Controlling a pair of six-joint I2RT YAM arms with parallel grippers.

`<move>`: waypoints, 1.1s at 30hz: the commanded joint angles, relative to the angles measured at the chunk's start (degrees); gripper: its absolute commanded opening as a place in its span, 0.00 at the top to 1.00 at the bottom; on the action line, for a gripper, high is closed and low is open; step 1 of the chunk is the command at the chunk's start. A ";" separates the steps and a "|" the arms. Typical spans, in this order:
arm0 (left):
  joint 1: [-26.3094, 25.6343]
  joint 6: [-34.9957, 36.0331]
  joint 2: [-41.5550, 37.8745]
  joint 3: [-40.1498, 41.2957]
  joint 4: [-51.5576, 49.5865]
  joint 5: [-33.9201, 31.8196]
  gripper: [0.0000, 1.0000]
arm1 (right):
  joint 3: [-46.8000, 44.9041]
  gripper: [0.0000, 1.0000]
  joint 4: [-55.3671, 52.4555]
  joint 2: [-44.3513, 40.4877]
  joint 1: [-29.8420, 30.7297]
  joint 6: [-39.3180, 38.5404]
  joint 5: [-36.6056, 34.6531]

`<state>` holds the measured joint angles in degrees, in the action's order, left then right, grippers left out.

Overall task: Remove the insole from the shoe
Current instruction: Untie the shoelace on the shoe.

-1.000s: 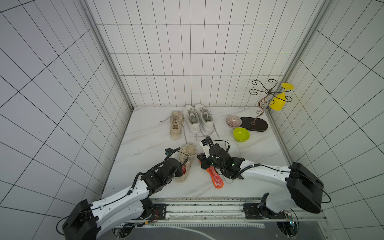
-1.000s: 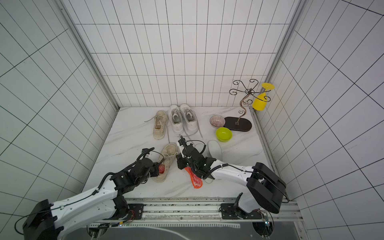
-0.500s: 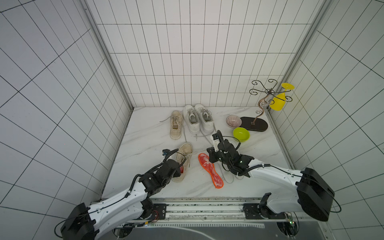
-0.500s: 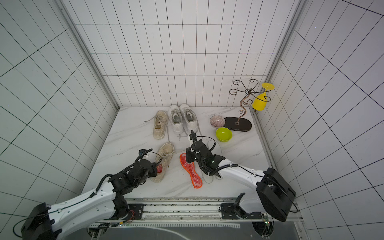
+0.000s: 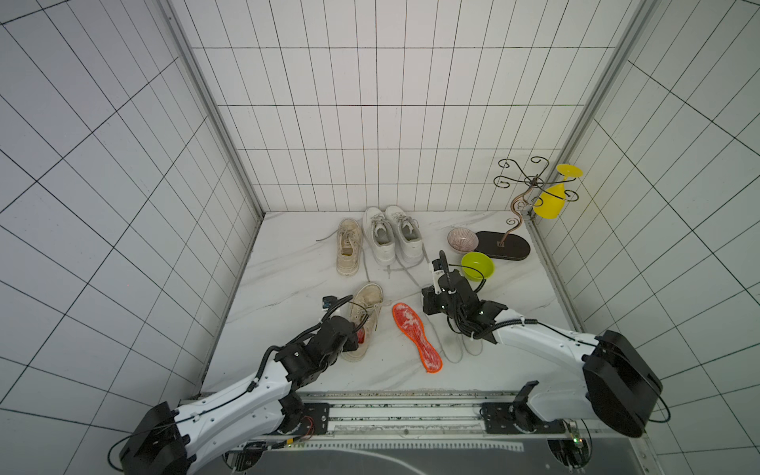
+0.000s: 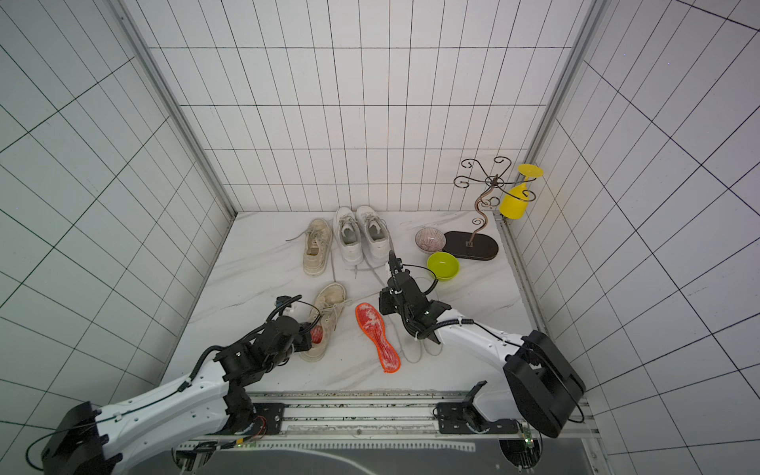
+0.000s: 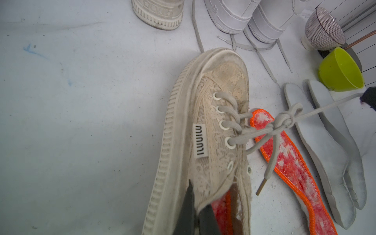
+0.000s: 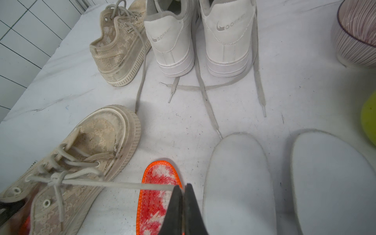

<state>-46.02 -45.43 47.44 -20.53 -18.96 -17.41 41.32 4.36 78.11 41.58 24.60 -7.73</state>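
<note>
The beige lace shoe (image 5: 367, 310) (image 6: 329, 310) lies at the front of the table. My left gripper (image 7: 197, 203) is shut on its side wall at the heel opening, one finger inside and one outside. A red insole (image 7: 221, 211) (image 6: 316, 334) shows inside the shoe. Another orange-edged red insole (image 5: 415, 341) (image 6: 376, 335) (image 8: 156, 193) lies flat on the table beside it. To the right of the shoe, my right gripper (image 8: 183, 186) (image 5: 427, 307) is shut on the shoe's lace (image 8: 122, 185), which runs taut from the knot.
Two white insoles (image 5: 452, 349) (image 8: 238, 183) lie under my right arm. Behind stand a second beige shoe (image 5: 348, 246), a white sneaker pair (image 5: 395, 234), a striped bowl (image 5: 461, 239), a green bowl (image 5: 477, 266) and a wire stand (image 5: 501, 246) holding a yellow glass (image 5: 551, 203).
My right gripper has moved off the toe end of the loose insole, to the right and further back. The left arm has barely shifted at the shoe's heel.
</note>
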 commanded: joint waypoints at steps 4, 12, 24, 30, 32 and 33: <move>0.42 -0.49 -2.22 -0.10 1.68 -2.42 1.00 | -0.76 1.00 -3.01 -1.91 -4.19 1.15 -7.49; 0.44 0.51 -2.39 1.69 7.14 0.41 1.00 | 0.14 0.94 2.59 1.10 -3.11 -1.20 6.65; 0.47 0.13 0.33 -0.50 5.24 1.56 1.00 | 6.29 0.45 0.81 3.97 5.20 -8.41 4.77; 0.45 0.32 0.69 -0.82 6.13 1.36 1.00 | 4.29 0.47 4.03 2.91 8.34 -9.84 13.77; 0.49 0.38 0.93 -1.02 6.13 1.49 1.00 | 4.08 0.48 5.47 3.23 9.55 -9.48 16.46; 0.46 0.34 1.02 -1.09 6.13 1.59 1.00 | 4.20 0.48 6.24 3.58 10.09 -9.25 17.75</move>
<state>-45.65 -45.04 48.53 -19.14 -16.93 -15.42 42.09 7.57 82.04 50.06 16.45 4.51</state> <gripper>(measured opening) 0.047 0.523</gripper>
